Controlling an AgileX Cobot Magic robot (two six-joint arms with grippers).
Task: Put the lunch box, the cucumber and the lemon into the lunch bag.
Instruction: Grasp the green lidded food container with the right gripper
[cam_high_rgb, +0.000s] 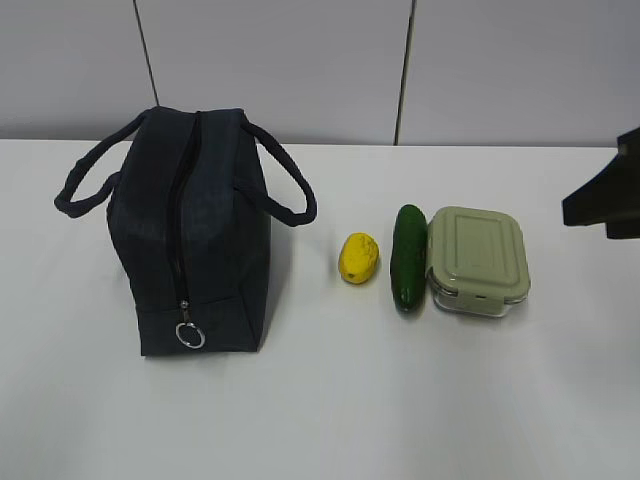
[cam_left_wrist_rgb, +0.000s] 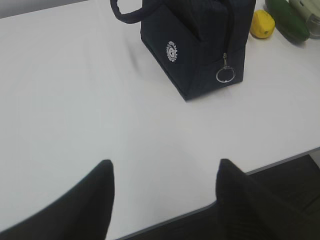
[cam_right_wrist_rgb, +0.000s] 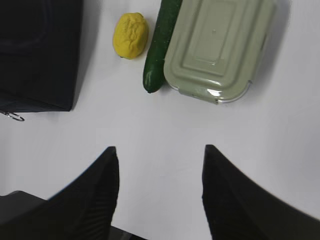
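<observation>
Nothing packed yet; all three items remain on the worktop (cam_high_rgb: 330, 410).

Nearest, both grippers hover over bare worktop: left gripper (cam_left_wrist_rgb: 165, 172) fingers apart, empty; right gripper (cam_right_wrist_rgb: 160, 160) fingers apart, empty.

Farther on: lunch bag (cam_high_rgb: 195, 230) upright at left, zipper closed down to the ring pull (cam_high_rgb: 190, 336). To its right lie lemon (cam_high_rgb: 358, 258), cucumber (cam_high_rgb: 409, 257), then lunch box (cam_high_rgb: 478, 260), lid on, touching the cucumber.

Judgement: bag needs unzipping before loading.
</observation>
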